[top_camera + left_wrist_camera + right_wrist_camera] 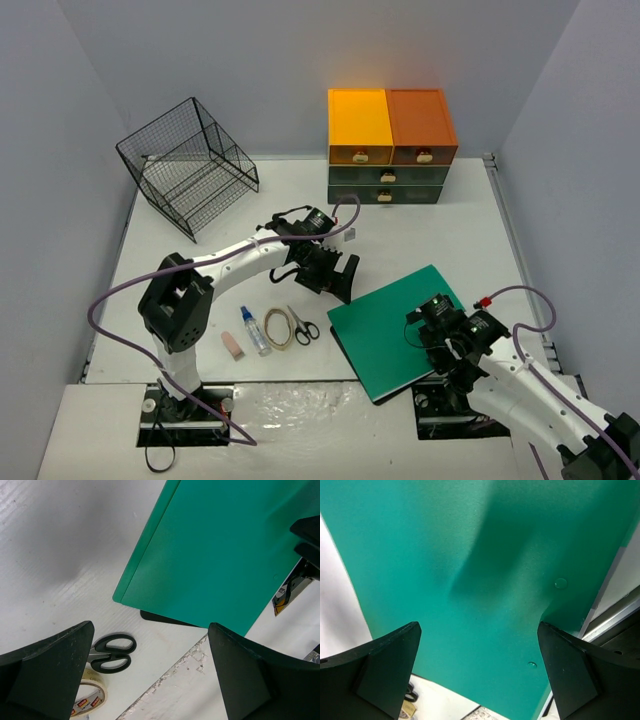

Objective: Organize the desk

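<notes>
Surface (pixel 440 230): white top filling the space between the grey walls, both arm bases at its near edge, everything else sits on it. Left fingers (pixel 337 287) released, spread wide, grasping nothing; they hang above bare surface just left of the folder (pixel 380 330), near its left corner. Right fingers (pixel 432 332) also released and wide, grasping nothing, poised over the folder's right half; the wrist view is almost all green between the 2 tips. Folder is green, lying flat, rotated diagonally, with its near corner past the surface's front edge. A dark sliver shows under its left edge, can't tell what. 4 small items in a row left of the folder, near the front edge: scissors (pixel 303 327) with black handles closest to the folder, then tape (pixel 279 328) just beside and apparently touching them, then glue (pixel 254 330), a small bottle with a blue cap, then eraser (pixel 232 345), pink, furthest left. Basket (pixel 188 165), black wire, tilted, at the far-left corner. Drawer unit (pixel 390 145) at the far edge, right of centre: 2 orange drawers on top, 2 dark ones below, all shut.
</notes>
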You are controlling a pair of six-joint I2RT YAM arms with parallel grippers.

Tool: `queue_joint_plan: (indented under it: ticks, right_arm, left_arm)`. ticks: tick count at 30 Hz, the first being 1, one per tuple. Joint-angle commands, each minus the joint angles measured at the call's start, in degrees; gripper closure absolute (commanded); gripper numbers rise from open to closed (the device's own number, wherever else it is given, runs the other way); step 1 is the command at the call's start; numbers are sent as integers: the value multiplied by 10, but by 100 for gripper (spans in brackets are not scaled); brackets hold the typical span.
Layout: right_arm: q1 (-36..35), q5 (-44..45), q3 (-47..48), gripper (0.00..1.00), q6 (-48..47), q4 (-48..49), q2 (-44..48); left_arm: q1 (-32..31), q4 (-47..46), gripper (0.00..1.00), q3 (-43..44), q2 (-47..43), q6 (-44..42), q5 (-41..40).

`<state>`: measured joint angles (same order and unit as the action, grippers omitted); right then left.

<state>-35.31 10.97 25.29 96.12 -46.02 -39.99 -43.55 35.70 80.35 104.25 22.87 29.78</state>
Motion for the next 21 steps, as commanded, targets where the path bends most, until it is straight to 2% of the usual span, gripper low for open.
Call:
queue_joint_plan:
  ticks: [1, 8, 21]
  right_arm:
    - [-5, 0, -2, 0, 48, 5, -43]
    - [-10, -21, 47, 0, 36, -5, -114]
    - [-10, 11, 222, 0, 78, -213, -184]
  left_arm:
    - [-2, -8, 3, 40, -37, 3, 10]
    - [-2, -8, 3, 41, -42, 9, 9]
    - [-1, -16, 3, 35, -45, 14, 6]
